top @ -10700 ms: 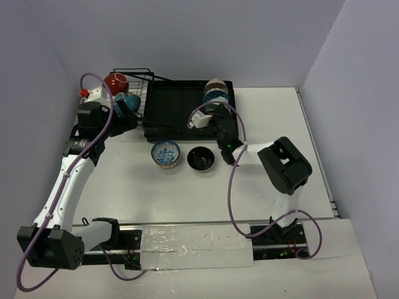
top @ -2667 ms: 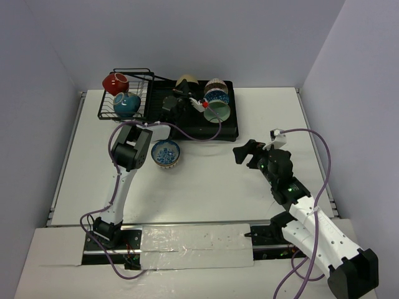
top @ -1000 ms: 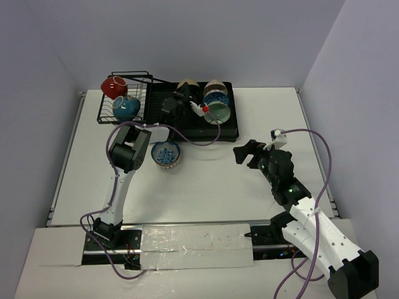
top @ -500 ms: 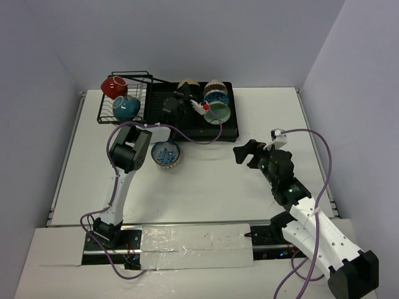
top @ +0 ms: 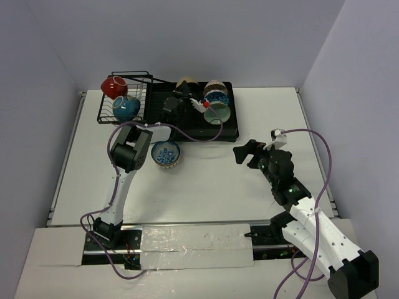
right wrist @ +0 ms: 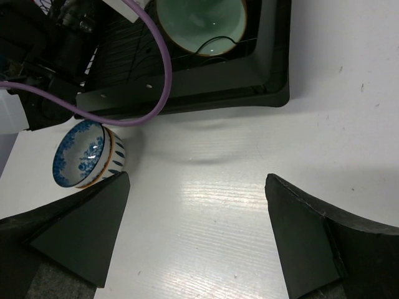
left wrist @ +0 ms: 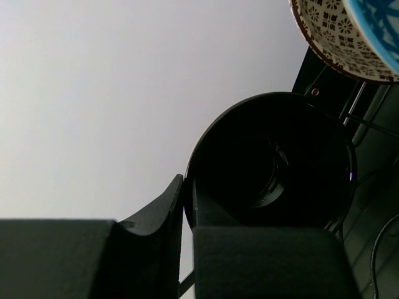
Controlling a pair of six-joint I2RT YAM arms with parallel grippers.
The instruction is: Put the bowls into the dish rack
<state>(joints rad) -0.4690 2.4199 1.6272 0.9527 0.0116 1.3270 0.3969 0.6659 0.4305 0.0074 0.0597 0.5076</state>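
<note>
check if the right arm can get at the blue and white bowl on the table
Probably yes. The right claw is open over bare table, nothing between it and the blue and white bowl. The left arm, the rack and a purple cable are close behind it. The left claw grips a black bowl.

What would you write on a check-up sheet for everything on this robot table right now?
Surface: white table.
Job's things: dish rack holds red bowl and teal bowl in its basket, green bowl and patterned bowl in its tray; blue-white bowl stands on the table.
Clutter: nothing seen.
Grippers: left gripper shut on black bowl by its rim; right gripper open above the table.
Cables: purple cable drapes over the rack's front edge.
Surroundings: pale walls on three sides.
</note>
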